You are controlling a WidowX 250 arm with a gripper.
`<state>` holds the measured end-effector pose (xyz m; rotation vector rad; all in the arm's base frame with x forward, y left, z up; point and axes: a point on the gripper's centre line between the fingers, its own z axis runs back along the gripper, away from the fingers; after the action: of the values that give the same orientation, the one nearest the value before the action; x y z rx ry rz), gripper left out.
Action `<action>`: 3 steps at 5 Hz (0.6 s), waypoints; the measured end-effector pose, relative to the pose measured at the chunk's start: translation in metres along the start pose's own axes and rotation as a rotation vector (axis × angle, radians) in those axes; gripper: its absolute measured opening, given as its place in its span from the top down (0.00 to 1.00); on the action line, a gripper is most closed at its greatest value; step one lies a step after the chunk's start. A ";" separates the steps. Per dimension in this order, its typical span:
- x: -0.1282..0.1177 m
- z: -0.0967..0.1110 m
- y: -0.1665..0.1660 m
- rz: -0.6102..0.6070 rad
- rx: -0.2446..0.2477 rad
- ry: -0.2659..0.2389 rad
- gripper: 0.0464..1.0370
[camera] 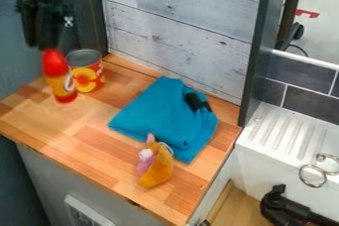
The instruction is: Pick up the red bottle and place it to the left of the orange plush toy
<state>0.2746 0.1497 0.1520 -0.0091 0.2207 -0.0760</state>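
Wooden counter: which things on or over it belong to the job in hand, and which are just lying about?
Job in hand, judging by where the gripper is:
- gripper, right at the bottle's red top
- red-and-yellow bottle

Just lying about:
- metal-topped can, beside the bottle
- folded teal cloth
- small orange plush toy, by the cloth's near edge

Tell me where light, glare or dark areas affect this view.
Camera view: pale sheen on the wooden counter, towards its left; bright light on the white ribbed drainboard; the black arm so dark that its details merge.
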 end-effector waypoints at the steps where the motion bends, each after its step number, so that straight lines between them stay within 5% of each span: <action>1: -0.004 -0.019 -0.021 -0.057 -0.026 0.008 0.71; 3: -0.001 -0.038 -0.042 -0.141 -0.030 0.032 0.72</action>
<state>0.2625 0.1080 0.1162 -0.0531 0.2528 -0.2130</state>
